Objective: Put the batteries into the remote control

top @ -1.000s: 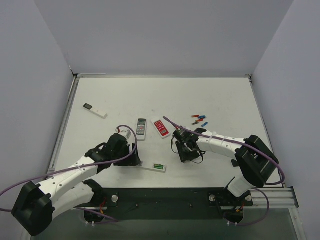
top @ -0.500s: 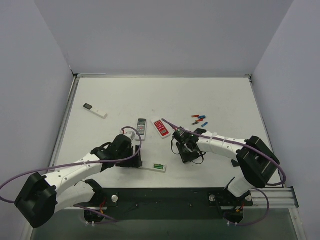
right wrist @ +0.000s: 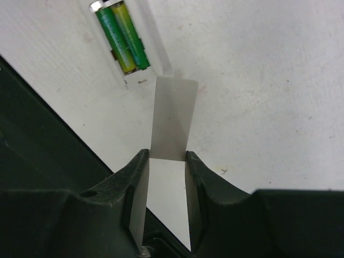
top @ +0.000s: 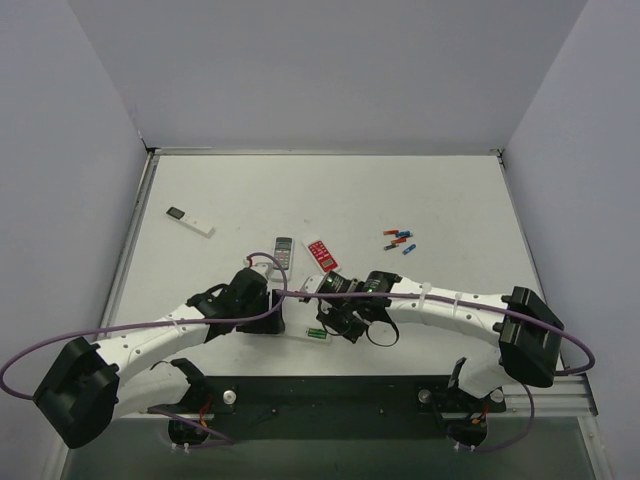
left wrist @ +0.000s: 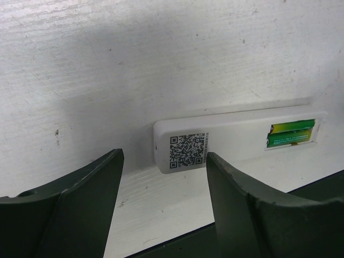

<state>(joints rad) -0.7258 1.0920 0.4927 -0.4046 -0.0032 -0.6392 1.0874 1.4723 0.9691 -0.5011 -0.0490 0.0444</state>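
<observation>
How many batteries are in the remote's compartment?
2, both green and yellow, side by side in the remote's open compartment: left battery, right battery in the right wrist view. None looks hidden.
</observation>
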